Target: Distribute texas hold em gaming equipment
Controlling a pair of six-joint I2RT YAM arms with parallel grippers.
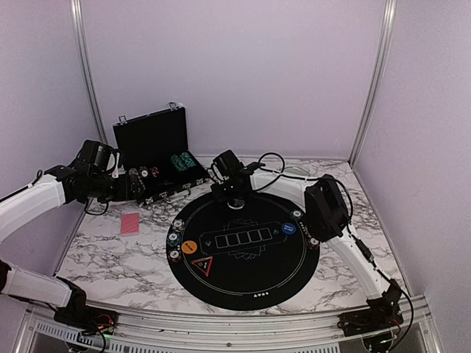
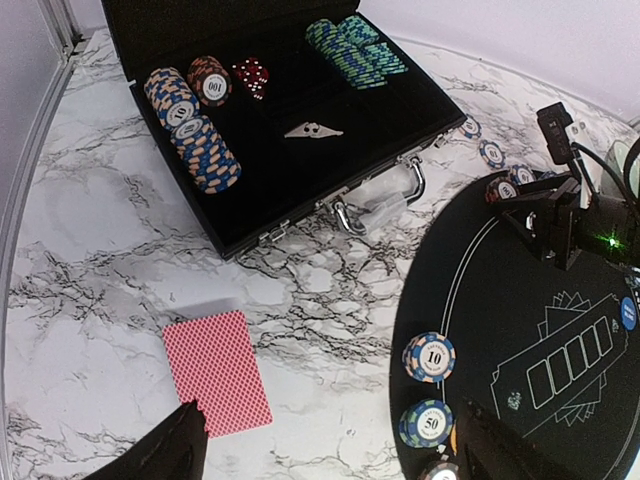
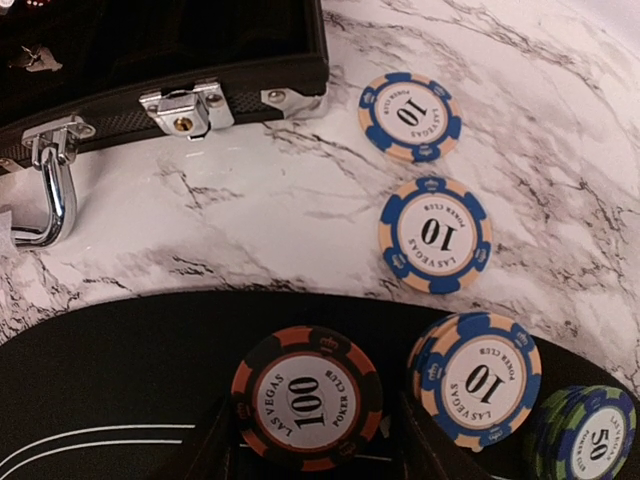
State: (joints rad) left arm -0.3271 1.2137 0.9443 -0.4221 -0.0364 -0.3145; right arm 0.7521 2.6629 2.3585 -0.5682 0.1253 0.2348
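100 chip (image 3: 307, 398), orange and black, flat on black mat (image 3: 110, 370) between right end effector (image 3: 312, 455) fingers, jaws apart. 10 stack (image 3: 478, 378) and 50 stack (image 3: 590, 435) beside it. Near 10 chip (image 3: 435, 235) and far 10 chip (image 3: 410, 116) lie on marble counter (image 3: 220, 220). Black case latch (image 3: 185, 108) top left.

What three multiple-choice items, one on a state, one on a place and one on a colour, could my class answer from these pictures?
1. The black case is:
A shut flat
B open, lid up
C upside down

2. The red-backed card lies:
A inside the case
B on the marble table, left of the black mat
C at the mat's centre

3. The 100 chip on the mat has an edge of:
A green and white
B blue and cream
C black and orange

Answers:
1. B, its lid stands upright and its inside shows.
2. B, the card lies flat on bare marble.
3. C, orange and black blocks ring its white face.
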